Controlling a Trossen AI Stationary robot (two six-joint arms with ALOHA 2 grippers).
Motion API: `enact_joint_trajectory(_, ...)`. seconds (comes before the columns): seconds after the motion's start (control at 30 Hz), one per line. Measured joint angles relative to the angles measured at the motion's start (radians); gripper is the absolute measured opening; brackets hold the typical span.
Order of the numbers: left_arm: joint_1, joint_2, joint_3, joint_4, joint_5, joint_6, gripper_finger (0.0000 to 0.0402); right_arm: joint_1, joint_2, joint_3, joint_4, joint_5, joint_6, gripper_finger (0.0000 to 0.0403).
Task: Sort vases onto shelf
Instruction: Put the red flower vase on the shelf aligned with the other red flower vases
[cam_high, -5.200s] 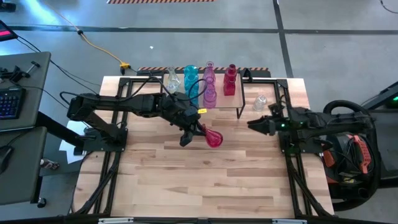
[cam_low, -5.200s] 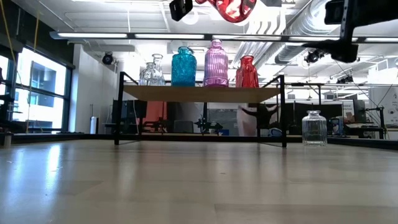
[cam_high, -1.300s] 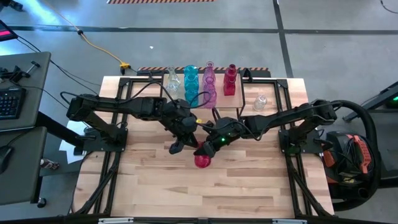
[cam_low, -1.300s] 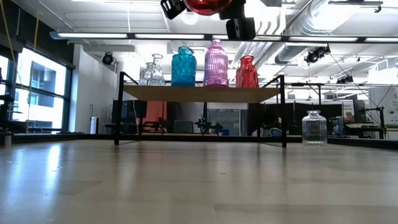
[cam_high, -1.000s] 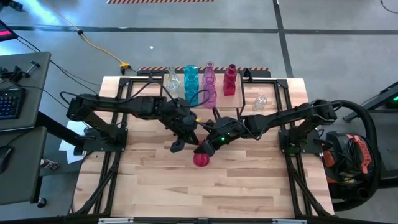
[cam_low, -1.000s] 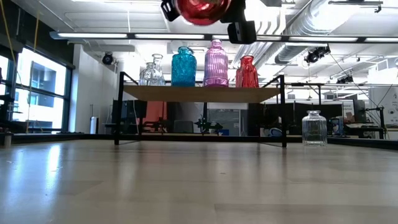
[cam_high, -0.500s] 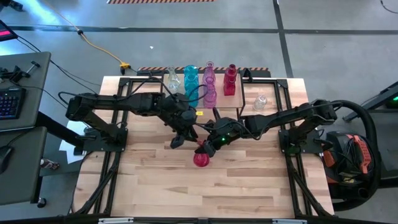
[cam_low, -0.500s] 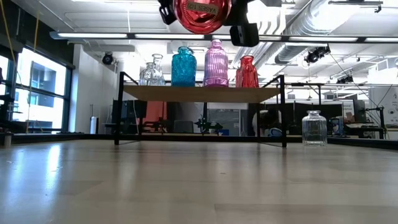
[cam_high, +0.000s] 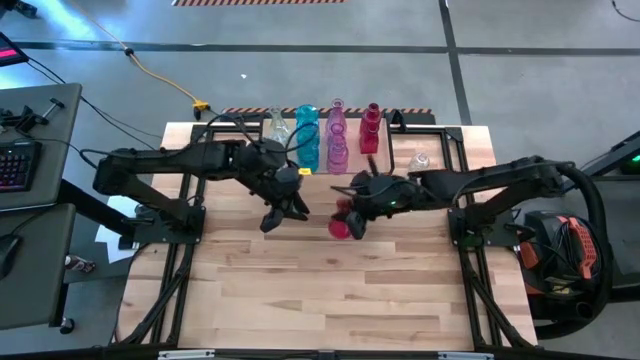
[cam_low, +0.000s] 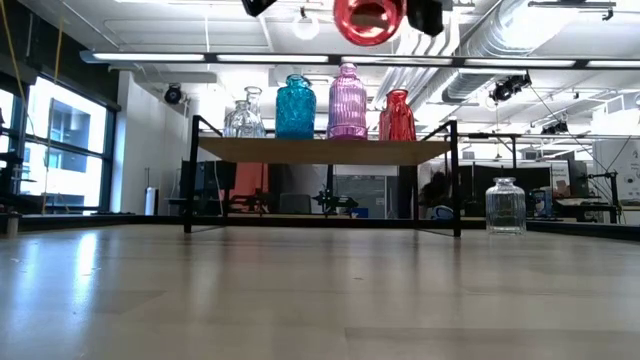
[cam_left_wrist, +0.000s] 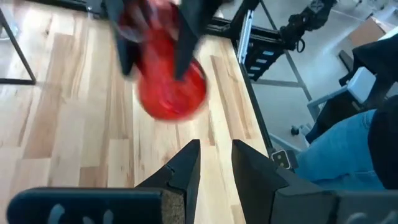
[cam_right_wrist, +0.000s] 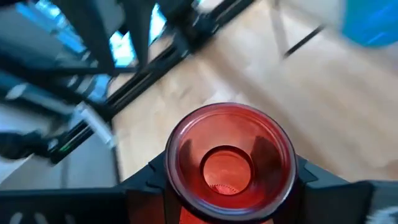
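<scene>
The right jaws (cam_high: 352, 212) are gripping the red vase (cam_high: 343, 226) by its neck, one finger on each side, and are holding it in the air above the desk (cam_high: 330, 290). In the right wrist view the red vase (cam_right_wrist: 230, 163) is sitting squarely between the two fingers, its round mouth facing the camera. In the low view the red vase (cam_low: 369, 20) is hanging high over the shelf (cam_low: 325, 150), clear of everything on it.

The left jaws (cam_high: 272, 220) are holding nothing; the two fingers are standing a little apart with bare wood showing between them in the left wrist view (cam_left_wrist: 211, 168). The red vase (cam_left_wrist: 171, 87) is lying just ahead of those fingertips, apart from them, with the right arm's fingers around its neck.

Beyond both jaws, the shelf (cam_high: 395, 150) is carrying a clear vase (cam_high: 277, 129), a teal vase (cam_high: 307, 135), a pink vase (cam_high: 337, 135) and a dark red vase (cam_high: 370, 128) in a row. A clear jar (cam_high: 420, 162) is standing on the desk beside the shelf, well apart from the right jaws.
</scene>
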Motion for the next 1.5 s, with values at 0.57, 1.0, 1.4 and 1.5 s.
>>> enact_joint_trajectory(0.57,0.008,-0.002,0.000,-0.003,-0.007,-0.053,0.0081,-0.008,-0.274,-0.002,-0.311,0.583,-0.201,0.0149)
enact_joint_trajectory(1.0,0.008,-0.002,0.000,-0.002,-0.007,-0.078,0.0081,-0.043,-0.541,-0.359,-0.179,0.574,-0.070,0.0149)
enact_joint_trajectory(1.4,0.008,-0.002,0.000,-0.002,-0.016,-0.079,0.0081,-0.122,-0.547,-0.557,0.096,0.399,-0.212,0.0149)
enact_joint_trajectory(1.5,0.008,-0.002,0.000,-0.002,-0.030,-0.079,0.0081,-0.164,-0.508,-0.557,0.157,0.332,-0.267,0.0149)
